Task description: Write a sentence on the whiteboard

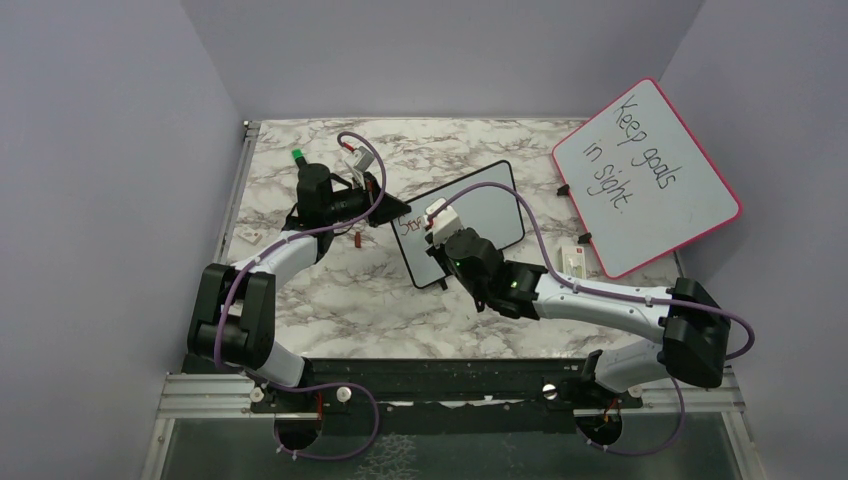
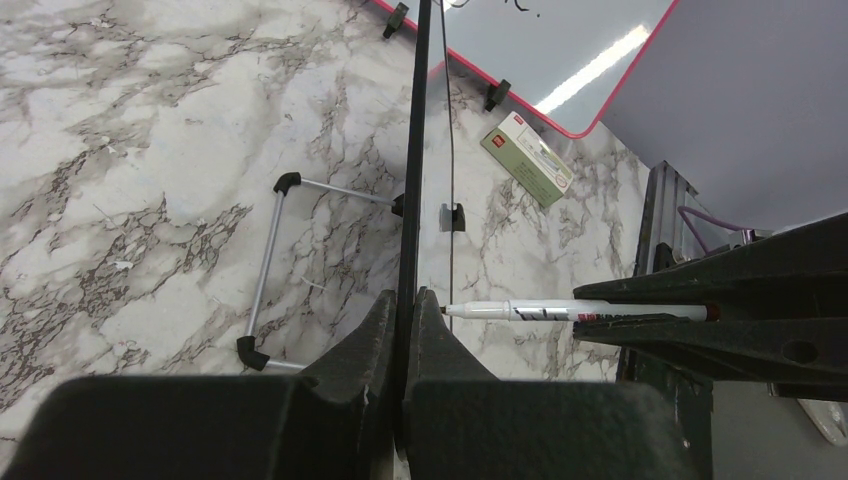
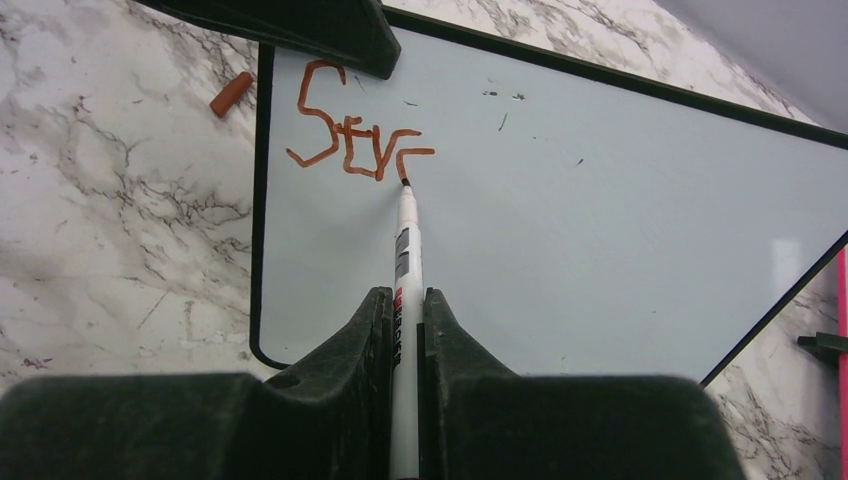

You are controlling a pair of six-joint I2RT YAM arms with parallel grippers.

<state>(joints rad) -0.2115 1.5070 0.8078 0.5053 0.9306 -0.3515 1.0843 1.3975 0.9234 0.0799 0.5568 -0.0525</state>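
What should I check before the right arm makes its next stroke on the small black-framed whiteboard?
1. Left gripper clamped on the small black-framed whiteboard edge: ok.
2. Right gripper shut on the white-barrelled marker: ok.
3. Marker tip on the board at the rightmost stroke's end: ok.
4. Bare board right of the reddish-brown letters: ok.
5. Writing complete: not ok, only Str plus a partial letter.

A pink-framed board (image 1: 650,180) reading "Keep goals in sight" stands propped at the marbled tabletop's (image 1: 340,290) far right, a small green-and-white box (image 1: 575,260) just beside its lower edge.
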